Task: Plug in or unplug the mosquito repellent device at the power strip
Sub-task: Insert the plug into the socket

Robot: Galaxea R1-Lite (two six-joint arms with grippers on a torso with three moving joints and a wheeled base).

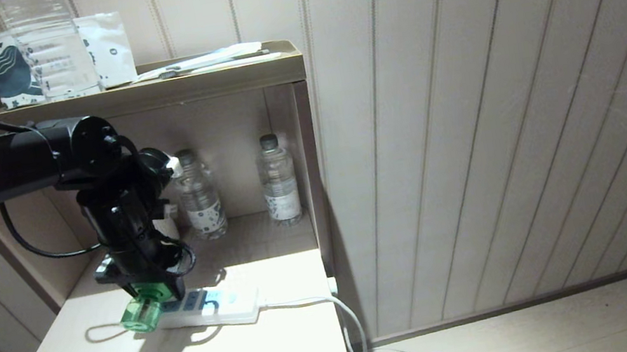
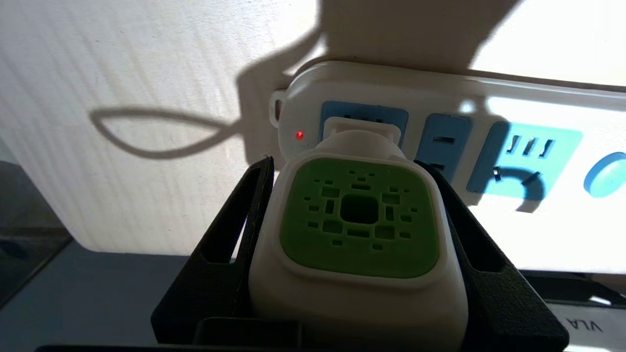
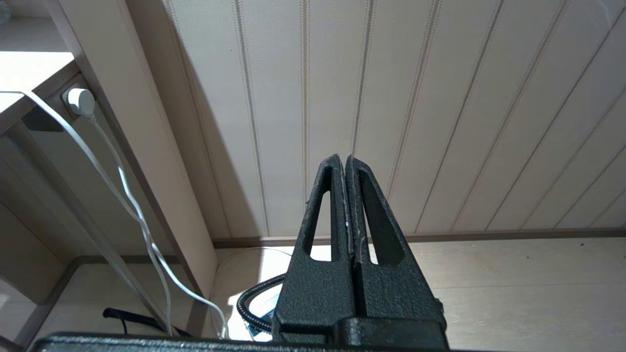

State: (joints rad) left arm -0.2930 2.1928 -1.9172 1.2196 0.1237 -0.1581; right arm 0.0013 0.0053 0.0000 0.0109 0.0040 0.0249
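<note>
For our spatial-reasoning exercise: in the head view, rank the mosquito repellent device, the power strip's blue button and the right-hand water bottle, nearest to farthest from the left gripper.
1. Mosquito repellent device, held in the left gripper.
2. Blue button, along the power strip.
3. Right-hand water bottle, in the alcove behind.

My left arm reaches down, its gripper (image 2: 359, 215) squeezing the mosquito repellent device (image 2: 359, 230) from both sides. My right gripper (image 3: 345, 164) hangs aside, jaws pressed together.
</note>
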